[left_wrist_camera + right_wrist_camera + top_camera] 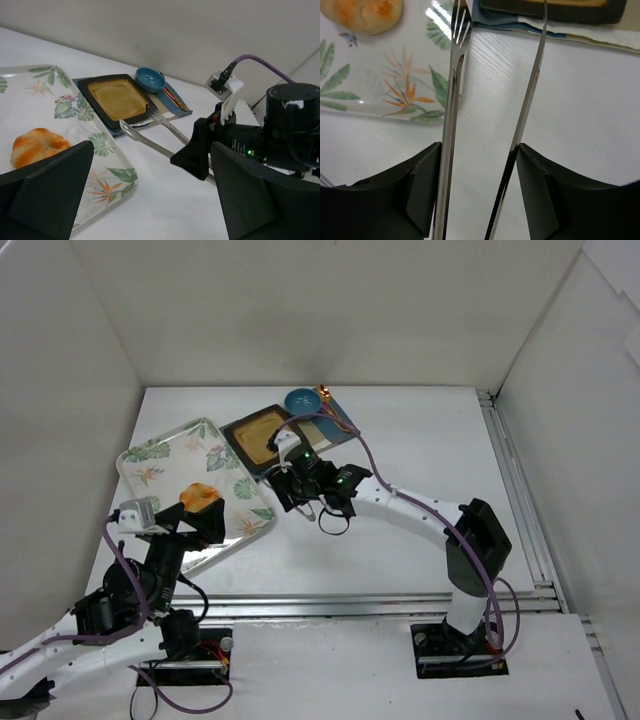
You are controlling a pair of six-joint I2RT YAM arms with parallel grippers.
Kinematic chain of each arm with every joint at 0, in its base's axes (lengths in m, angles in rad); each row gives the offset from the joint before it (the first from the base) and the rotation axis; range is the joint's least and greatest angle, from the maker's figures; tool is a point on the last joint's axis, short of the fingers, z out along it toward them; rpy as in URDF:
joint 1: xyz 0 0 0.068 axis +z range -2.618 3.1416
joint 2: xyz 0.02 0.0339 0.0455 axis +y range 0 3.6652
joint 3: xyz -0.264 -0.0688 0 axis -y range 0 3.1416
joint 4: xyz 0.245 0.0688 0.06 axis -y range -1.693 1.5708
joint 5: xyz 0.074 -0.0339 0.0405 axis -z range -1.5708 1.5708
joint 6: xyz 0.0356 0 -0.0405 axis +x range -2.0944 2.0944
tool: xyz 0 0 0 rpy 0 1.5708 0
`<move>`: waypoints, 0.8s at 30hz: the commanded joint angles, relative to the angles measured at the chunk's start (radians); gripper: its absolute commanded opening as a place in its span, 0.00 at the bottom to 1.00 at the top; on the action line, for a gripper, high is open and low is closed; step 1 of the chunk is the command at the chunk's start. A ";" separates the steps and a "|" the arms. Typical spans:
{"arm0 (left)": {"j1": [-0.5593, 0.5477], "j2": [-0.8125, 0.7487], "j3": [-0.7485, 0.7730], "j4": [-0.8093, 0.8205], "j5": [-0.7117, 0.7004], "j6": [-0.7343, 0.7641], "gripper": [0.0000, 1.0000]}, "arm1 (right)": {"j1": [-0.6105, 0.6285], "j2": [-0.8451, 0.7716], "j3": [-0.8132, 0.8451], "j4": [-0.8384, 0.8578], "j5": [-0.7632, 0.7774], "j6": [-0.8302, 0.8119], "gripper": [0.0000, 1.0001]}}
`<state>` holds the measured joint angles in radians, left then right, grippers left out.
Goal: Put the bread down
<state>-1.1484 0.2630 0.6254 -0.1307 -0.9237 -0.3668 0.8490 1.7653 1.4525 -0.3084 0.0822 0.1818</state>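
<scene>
The right claw (480,165) is pinching a pair of metal tongs (451,100) near the handle end, its two fingers pressing on the outer faces of the two arms, probably so that the tool, not the claw itself, is doing the touching of the food. The tong tips are standing apart with nothing between them, and they are pointing towards the top of the right wrist view, one tip lying over the edge of the floral tray (370,85) and the other reaching towards the dark square plate (555,10). The bread (367,14) is sitting on the tray at the upper left of that view, well apart from the tips, so the pick-up is not yet being made; the tongs are likely being swung left to straddle the bun. In the top view the bread is lying near the middle of the tray, left of centre in the frame, while the plate is waiting just right of the tray beside a blue bowl (300,400), seemingly as the place to set the bun. The left claw (152,150) is hanging spread and empty over the tray, near the bun, apparently standing clear so the tongs are having room
</scene>
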 commanded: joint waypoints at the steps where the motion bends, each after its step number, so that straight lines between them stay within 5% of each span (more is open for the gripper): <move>1: -0.005 0.090 0.060 0.023 0.013 0.028 0.99 | 0.039 -0.001 0.048 0.031 0.085 -0.013 0.56; 14: -0.005 0.119 0.111 0.014 -0.041 0.048 0.99 | 0.093 0.022 0.100 0.081 0.073 -0.044 0.57; 24: -0.005 0.002 0.089 -0.004 -0.078 0.031 0.99 | 0.142 0.080 0.072 0.302 -0.160 -0.084 0.57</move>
<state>-1.1503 0.2611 0.6804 -0.1448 -0.9836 -0.3408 0.9775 1.8488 1.5040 -0.1627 0.0132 0.1261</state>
